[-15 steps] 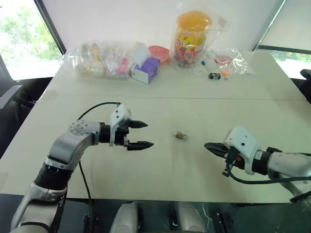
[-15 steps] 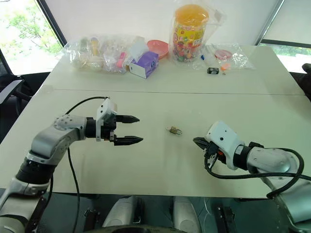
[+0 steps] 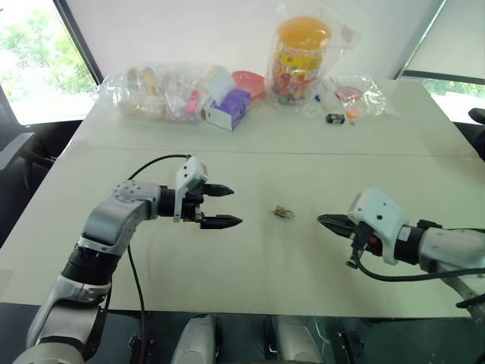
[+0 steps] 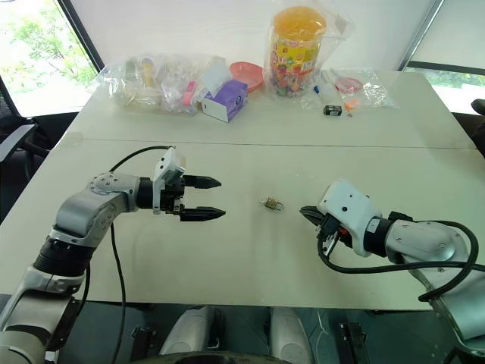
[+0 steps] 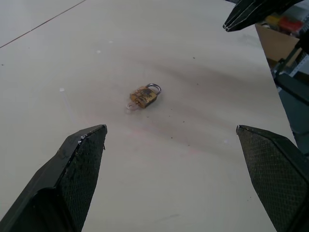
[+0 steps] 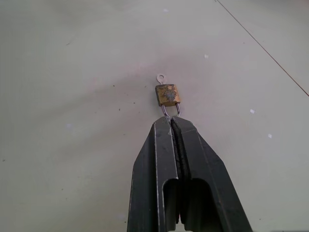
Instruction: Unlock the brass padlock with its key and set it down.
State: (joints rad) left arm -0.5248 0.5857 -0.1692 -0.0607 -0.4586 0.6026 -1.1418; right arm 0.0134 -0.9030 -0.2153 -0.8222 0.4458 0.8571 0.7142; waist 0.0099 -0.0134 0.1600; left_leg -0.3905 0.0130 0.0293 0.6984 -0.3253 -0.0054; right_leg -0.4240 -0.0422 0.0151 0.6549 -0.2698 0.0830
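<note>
The brass padlock (image 3: 282,211) lies flat on the white table (image 3: 250,265), midway between my two grippers. Its thin shackle points at my right gripper. The key (image 5: 131,105) shows as a small silvery loop sticking out of the padlock's bottom end. My left gripper (image 3: 231,206) hovers to the padlock's left, open wide with nothing between its fingers. My right gripper (image 3: 320,219) is shut and empty. In the right wrist view its tip (image 6: 170,118) sits just short of the shackle of the padlock (image 6: 167,94).
Along the table's far edge stand clear bags of small items (image 3: 155,92), a purple and white box (image 3: 227,110), a pink bowl (image 3: 248,82) and a bagged jar with an orange lid (image 3: 299,57). A small black object (image 3: 333,118) lies near them.
Both grippers have shifted only slightly: the left a touch toward the padlock, the right a little farther up the table. The padlock has not moved.
</note>
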